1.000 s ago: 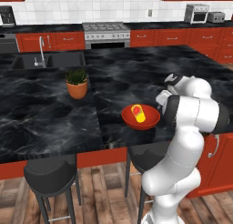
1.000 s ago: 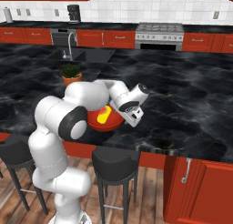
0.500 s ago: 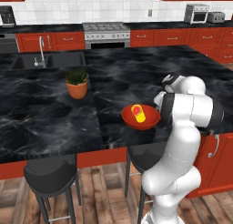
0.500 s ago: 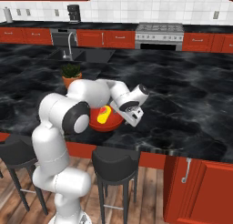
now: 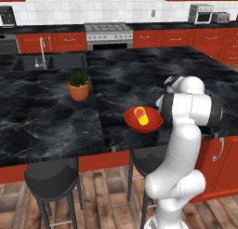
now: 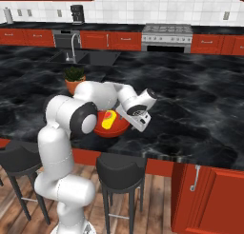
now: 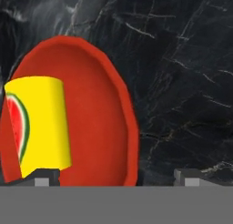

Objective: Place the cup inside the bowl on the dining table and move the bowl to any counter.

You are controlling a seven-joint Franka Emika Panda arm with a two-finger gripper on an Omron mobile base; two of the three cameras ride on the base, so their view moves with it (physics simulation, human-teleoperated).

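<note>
The red-orange bowl (image 5: 151, 124) (image 6: 119, 128) sits on the dining table (image 5: 46, 116) near its front edge. Inside it the yellow cup (image 5: 141, 115) (image 6: 109, 120) (image 7: 41, 123) lies on its side, its watermelon patch showing. My gripper (image 7: 117, 177) (image 6: 133, 120) is open at the bowl's right side and straddles the rim (image 7: 129, 127). One fingertip (image 7: 43, 175) sits over the bowl's inside by the cup, the other (image 7: 191, 175) over the marble outside. Nothing is held.
An orange plant pot (image 5: 79, 90) (image 6: 74, 83) stands on the table left of the bowl. A sink (image 5: 46, 63) is set into the far side. Black stools (image 5: 51, 181) (image 6: 119, 169) stand under the front edge. A counter (image 5: 51, 30) with a stove (image 5: 107, 28) runs along the back wall.
The arm's elbow has shifted slightly. The hand stays at the bowl's right rim, and the bowl and cup have not moved.
</note>
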